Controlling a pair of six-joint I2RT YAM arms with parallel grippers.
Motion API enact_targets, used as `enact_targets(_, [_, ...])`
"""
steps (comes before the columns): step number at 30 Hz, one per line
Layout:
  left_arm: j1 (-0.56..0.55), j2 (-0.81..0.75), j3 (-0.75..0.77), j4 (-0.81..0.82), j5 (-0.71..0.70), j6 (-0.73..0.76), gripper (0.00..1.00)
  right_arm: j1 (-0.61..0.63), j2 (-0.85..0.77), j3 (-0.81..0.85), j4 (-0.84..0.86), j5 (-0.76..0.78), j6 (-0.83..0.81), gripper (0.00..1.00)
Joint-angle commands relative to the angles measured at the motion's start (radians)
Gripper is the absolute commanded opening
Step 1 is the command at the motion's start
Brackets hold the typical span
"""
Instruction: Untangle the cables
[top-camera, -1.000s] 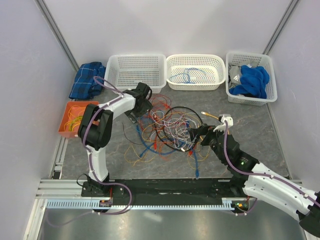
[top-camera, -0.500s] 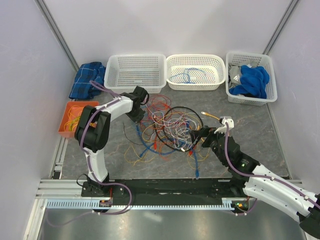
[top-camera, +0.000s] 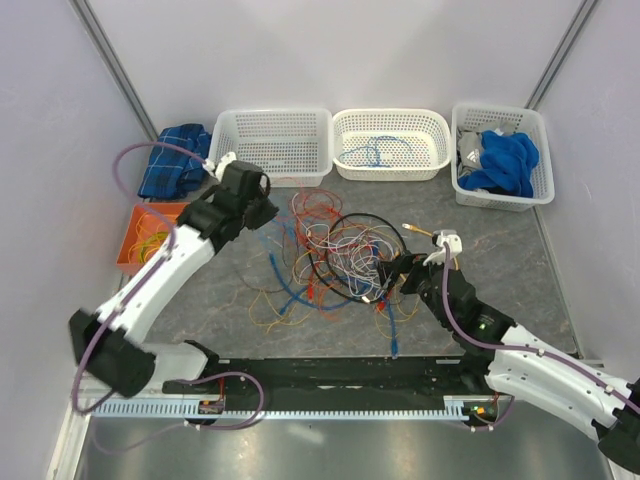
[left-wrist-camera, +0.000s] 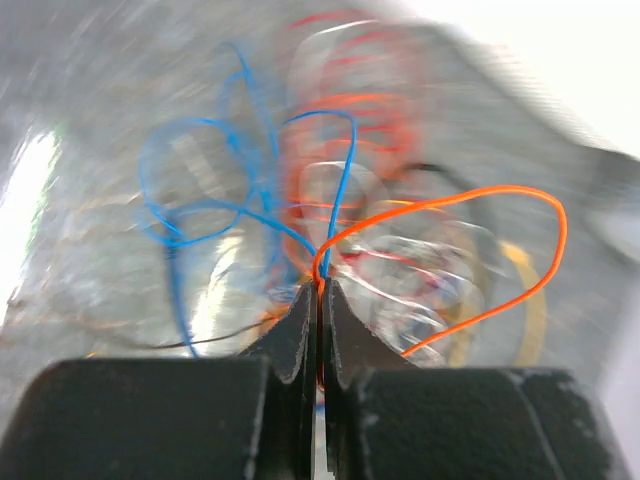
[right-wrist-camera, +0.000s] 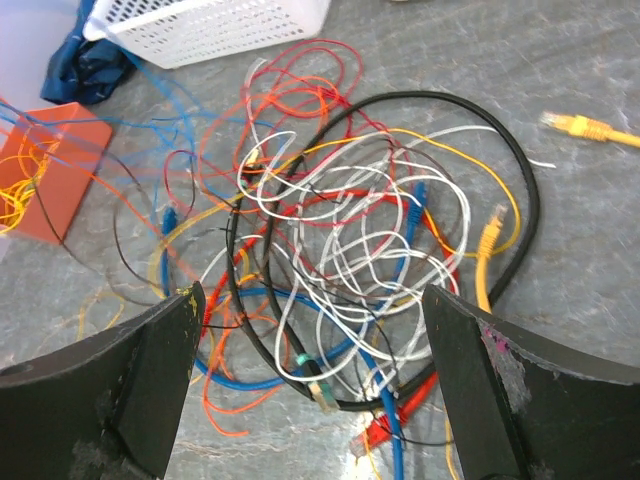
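The cables (top-camera: 340, 255) lie in a jumble of thin red, orange, blue, white and yellow wires, with a thicker black loop (top-camera: 366, 217) around part of it. My left gripper (top-camera: 266, 210) sits at the jumble's upper left edge. In the blurred left wrist view, the left gripper (left-wrist-camera: 320, 290) is shut on a thin orange wire (left-wrist-camera: 500, 190), and a blue wire (left-wrist-camera: 345, 170) also runs into its tips. My right gripper (top-camera: 395, 270) stands open at the jumble's right side. In the right wrist view the right gripper (right-wrist-camera: 310, 295) hovers wide open over the cables (right-wrist-camera: 350, 230) and the black loop (right-wrist-camera: 525, 220), holding nothing.
Three white baskets stand along the back: left (top-camera: 272, 142), middle (top-camera: 390, 143) with a blue cable, right (top-camera: 503, 155) with blue cloth. An orange bin (top-camera: 150, 235) with yellow wires and a plaid cloth (top-camera: 172, 160) are at left. A yellow plug end (top-camera: 415, 230) lies right of the pile.
My left gripper has closed on the orange wire and pulled up and to the left, its arm swinging out low to the left. The right arm has barely moved and stays open.
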Motion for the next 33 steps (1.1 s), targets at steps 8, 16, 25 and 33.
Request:
enact_targets(8, [-0.071,-0.344,-0.102,0.281,0.335,0.308,0.02,0.002,0.071,0.164,0.236,-0.223,-0.118,0.98])
enact_targets(16, [-0.071,-0.376,-0.085,0.330,0.556,0.319,0.02,0.002,0.221,0.214,0.466,-0.296,-0.224,0.98])
enact_targets(25, [-0.073,-0.387,-0.079,0.298,0.575,0.331,0.02,0.002,0.378,0.262,0.597,-0.218,-0.245,0.98])
enact_targets(33, [-0.071,-0.397,-0.111,0.298,0.583,0.329,0.02,0.003,0.427,0.296,0.663,-0.314,-0.230,0.86])
